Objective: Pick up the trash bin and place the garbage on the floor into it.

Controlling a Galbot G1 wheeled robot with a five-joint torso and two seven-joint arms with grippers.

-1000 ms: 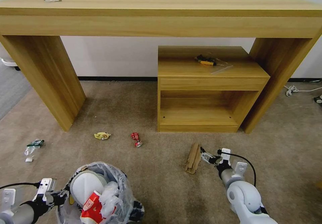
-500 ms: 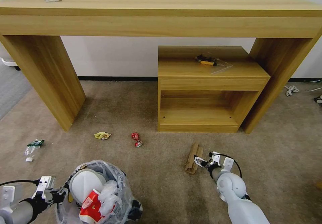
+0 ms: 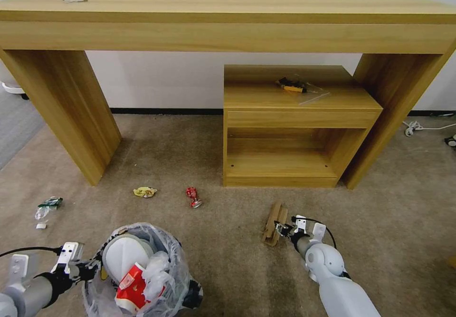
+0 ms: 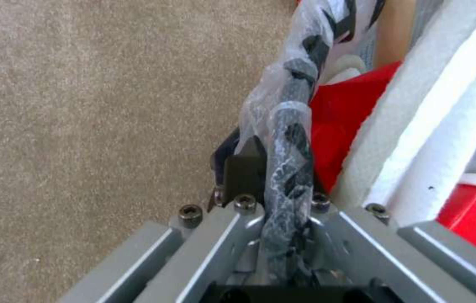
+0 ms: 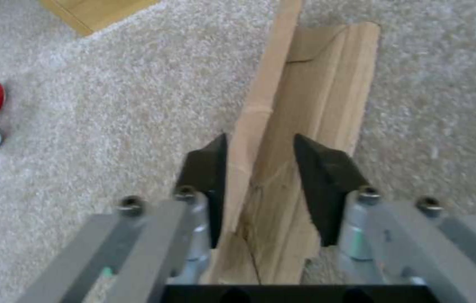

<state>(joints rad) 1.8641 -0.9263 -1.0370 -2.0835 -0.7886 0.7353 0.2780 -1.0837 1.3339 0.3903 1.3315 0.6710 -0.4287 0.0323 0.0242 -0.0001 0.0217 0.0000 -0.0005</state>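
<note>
The trash bin (image 3: 156,286), dark with a clear liner, is at the lower left of the head view and holds a white slipper (image 3: 124,256) and a red packet (image 3: 130,288). My left gripper (image 3: 97,265) is shut on the trash bin's bagged rim (image 4: 294,139). Brown cardboard strips (image 3: 273,222) lie on the beige floor (image 3: 228,241). My right gripper (image 3: 284,229) is down at their middle. Its fingers (image 5: 316,176) stand open astride one upright cardboard strip (image 5: 260,101). More garbage lies beyond: a yellow wrapper (image 3: 145,192), a red crushed can (image 3: 193,197) and a green-and-clear wrapper (image 3: 46,206).
A long wooden desk (image 3: 228,22) spans the back, with a low wooden shelf unit (image 3: 294,127) under it just beyond the cardboard. White cables (image 3: 418,128) lie at the far right. Grey ribbed carpet (image 3: 14,122) begins at the far left.
My right gripper has swung left and down onto the middle of the cardboard strips. The trash bin in my left gripper has shifted slightly.
</note>
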